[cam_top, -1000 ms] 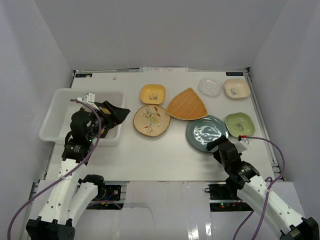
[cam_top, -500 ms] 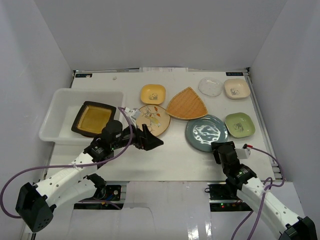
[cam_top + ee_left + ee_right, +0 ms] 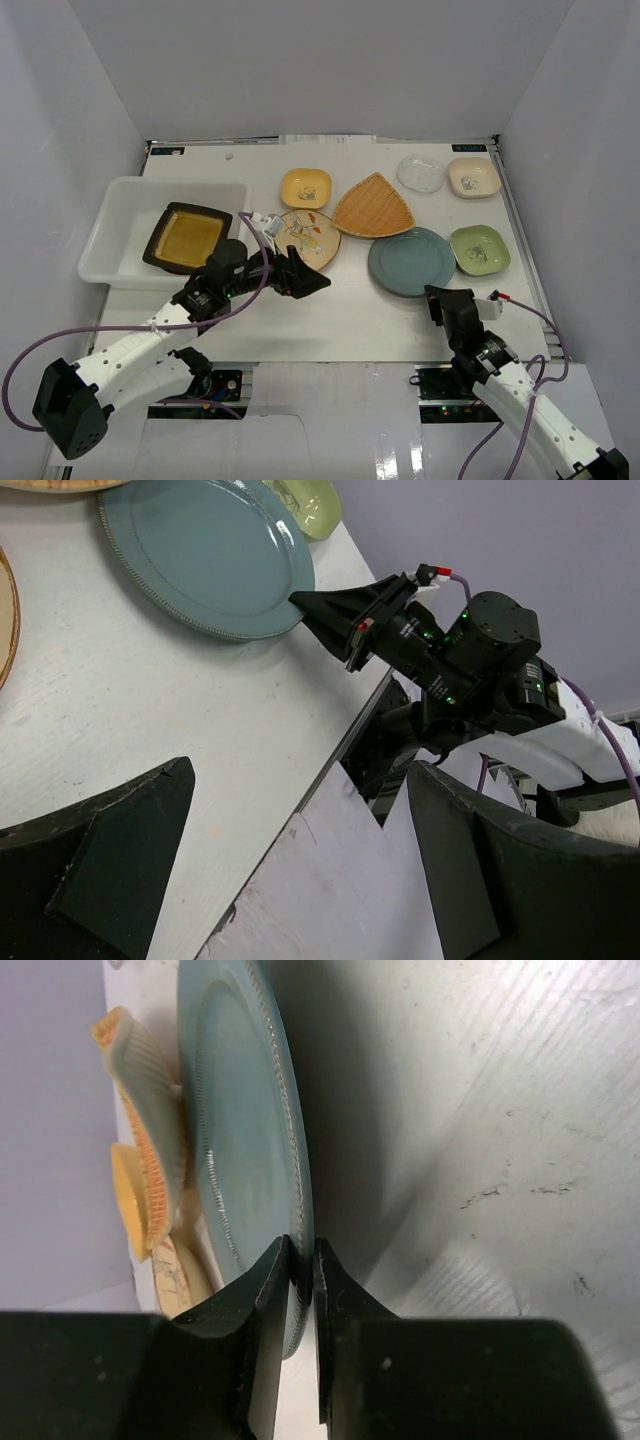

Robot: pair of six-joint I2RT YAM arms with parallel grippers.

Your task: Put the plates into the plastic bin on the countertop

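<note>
The teal plate (image 3: 412, 261) is tilted, its near rim lifted off the white countertop (image 3: 340, 310), and my right gripper (image 3: 434, 293) is shut on that rim. In the right wrist view both fingers pinch the plate (image 3: 240, 1140) edge at the gripper's (image 3: 302, 1260) tips. My left gripper (image 3: 310, 282) hovers open and holds nothing, just in front of the floral cream plate (image 3: 305, 238). Its wrist view looks across at the teal plate (image 3: 200, 550) and the right gripper (image 3: 300, 600). The plastic bin (image 3: 125, 215) at the left holds the dark square plate (image 3: 186, 237).
Behind the teal plate sit a yellow plate (image 3: 305, 187), an orange fan-shaped plate (image 3: 374, 208), a clear plate (image 3: 420, 172) and a cream plate (image 3: 473, 177). A green plate (image 3: 480, 249) lies right beside the teal one. White walls surround the table.
My left gripper left the dark square plate in the bin and swung right over the table. My right gripper pulled back a little and closed on the teal plate's near rim.
</note>
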